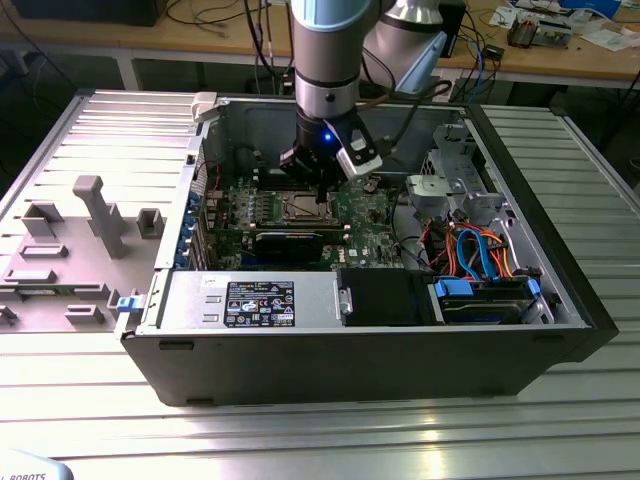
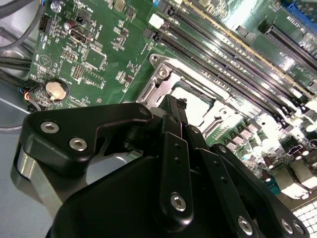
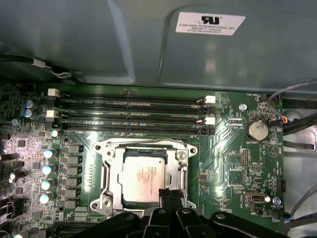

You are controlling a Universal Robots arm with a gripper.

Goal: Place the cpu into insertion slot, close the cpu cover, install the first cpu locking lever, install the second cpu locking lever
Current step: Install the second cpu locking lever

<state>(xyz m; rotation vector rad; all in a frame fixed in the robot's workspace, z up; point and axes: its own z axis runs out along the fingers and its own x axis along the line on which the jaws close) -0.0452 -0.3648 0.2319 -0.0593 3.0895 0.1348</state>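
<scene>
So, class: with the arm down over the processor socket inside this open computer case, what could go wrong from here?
The gripper sits right at the edge of the cpu lying inside the cpu cover; a slip might scrape the chip or bend the frame. The memory slots lie alongside, so a sideways drift could strike them.

A ribbed metal table [image 1: 90,420] fronts a cluttered wooden workbench [image 1: 600,62].

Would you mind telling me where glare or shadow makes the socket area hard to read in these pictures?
In the second wrist view, strong glare washes over the memory slots beside the cpu, and the gripper blocks the near side. In the first wrist view, the cpu is evenly lit with mild sheen. In the exterior view, the arm shades the socket.
</scene>
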